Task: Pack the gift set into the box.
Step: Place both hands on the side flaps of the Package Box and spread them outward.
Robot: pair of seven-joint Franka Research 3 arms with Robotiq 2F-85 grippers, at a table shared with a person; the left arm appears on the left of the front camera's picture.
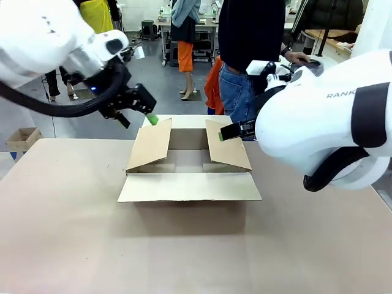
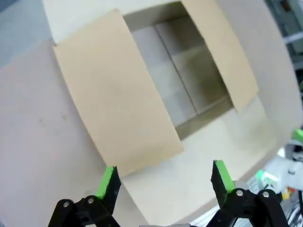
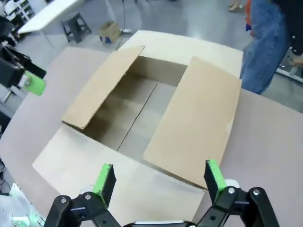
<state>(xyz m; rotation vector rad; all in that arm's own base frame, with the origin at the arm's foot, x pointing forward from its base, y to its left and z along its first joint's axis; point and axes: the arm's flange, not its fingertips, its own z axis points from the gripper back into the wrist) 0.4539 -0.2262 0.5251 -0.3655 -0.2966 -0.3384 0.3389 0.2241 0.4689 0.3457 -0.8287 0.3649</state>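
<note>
- Front: box (image 1: pixel 190 187) sits mid-table (image 1: pixel 61 233), all 4 flaps undone. Near flap lies flat twd robot side. Both side flaps lean in over the mouth.
- Front: left gripper (image 1: pixel 137 119) hangs by top edge of left flap (image 1: pixel 150 144); right gripper (image 1: pixel 228 131) by right flap (image 1: pixel 229 147). Touching or just clear, you can't tell from here.
- Front: person (image 1: pixel 248 37) at far side holds sth white and grey (image 1: pixel 269 66) at the waist, partly behind the right arm. Prob. the gift set, so not in the box yet.
- Left wrist: jaws spread wide, nothing btwn them. Left flap (image 2: pixel 118 94) lies right below and the box floor is bare.
- Right wrist: jaws spread wide, empty too. Right flap (image 3: pixel 199 118) is just past the pads.
- Handling, box: corrugated card is light and stiff but springs back at the crease. Pinch each side flap at its free edge, mid-length, and fold outward. Grip gently, since a hard squeeze dents card and an empty box may slide.
- Handling, set: loose bits on a tray, I'd guess, so keep it level and lower it straight down.
</note>
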